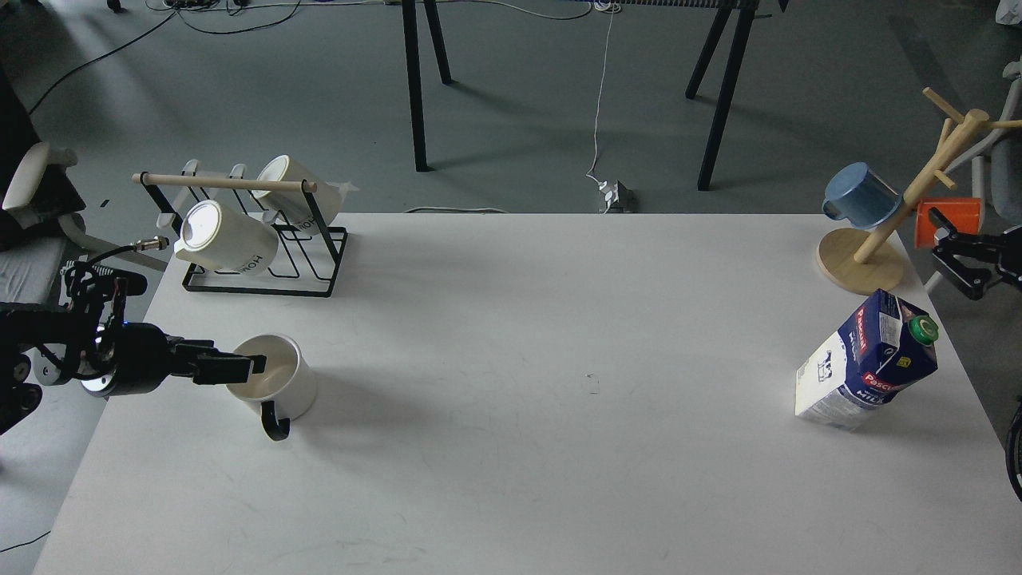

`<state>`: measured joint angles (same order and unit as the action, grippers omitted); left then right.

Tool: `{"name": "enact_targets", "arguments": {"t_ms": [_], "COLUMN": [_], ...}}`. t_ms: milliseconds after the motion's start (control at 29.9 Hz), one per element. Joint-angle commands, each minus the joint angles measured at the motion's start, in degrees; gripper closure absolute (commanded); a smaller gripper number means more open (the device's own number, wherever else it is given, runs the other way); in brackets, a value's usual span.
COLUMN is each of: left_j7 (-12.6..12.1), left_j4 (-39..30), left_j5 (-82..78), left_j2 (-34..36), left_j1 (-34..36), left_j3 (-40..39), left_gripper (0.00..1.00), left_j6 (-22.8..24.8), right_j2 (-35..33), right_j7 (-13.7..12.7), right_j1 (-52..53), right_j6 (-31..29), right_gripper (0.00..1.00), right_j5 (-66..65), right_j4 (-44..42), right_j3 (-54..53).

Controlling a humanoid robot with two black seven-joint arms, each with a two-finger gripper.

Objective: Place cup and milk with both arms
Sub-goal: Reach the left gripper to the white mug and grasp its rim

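Observation:
A white cup [289, 391] with a black handle stands upright at the table's left side, handle toward me. My left gripper [249, 366] reaches in from the left, and its tip lies over the cup's left rim. Its dark fingers overlap, so I cannot tell whether they are open. A blue and white milk carton [866, 359] with a green cap stands near the table's right edge. My right gripper [942, 246] is off the table's right edge, beyond the carton and apart from it, with its two fingers spread and nothing between them.
A black wire rack [311, 271] with a wooden bar holds two white mugs at the back left. A wooden mug tree [861, 267] with a blue cup [861, 196] stands at the back right, close to the right gripper. A chair [32, 184] stands off the left edge.

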<state>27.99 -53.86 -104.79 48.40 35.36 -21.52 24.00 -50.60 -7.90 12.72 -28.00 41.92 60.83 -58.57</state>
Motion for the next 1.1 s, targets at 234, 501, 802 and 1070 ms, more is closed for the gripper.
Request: {"name": "enact_targets", "arguments": {"t_ms": [234,501,802,1070], "left_j7": [0.0,0.0,0.0,0.0], "left_j4": [3.1,3.4,2.7,2.5], "left_j5": [-0.1,0.1,0.1,0.2], "left_j2": [-2.6,-2.8,-2.8,-2.6], "left_j1": [0.0,0.0,-2.2,-2.6], "left_j3": [0.1,0.0,0.3,1.2], "left_gripper": [0.06,0.22,0.59,0.89], "left_j6": [-2.6,-4.0,-8.0,-12.2], "right_j2": [0.0,0.0,0.0,0.0], "right_j7": [0.0,0.0,0.0,0.1], "right_j1": [-0.4,-1.0,-1.4,-1.4], "right_j6": [0.0,0.0,0.0,0.0], "right_gripper": [0.01,0.01,0.01,0.01], "right_j5": [0.0,0.0,0.0,0.0], "right_j4": [0.1,0.1,0.0,0.0], "right_j3": [0.0,0.0,-0.2,-0.3]}}
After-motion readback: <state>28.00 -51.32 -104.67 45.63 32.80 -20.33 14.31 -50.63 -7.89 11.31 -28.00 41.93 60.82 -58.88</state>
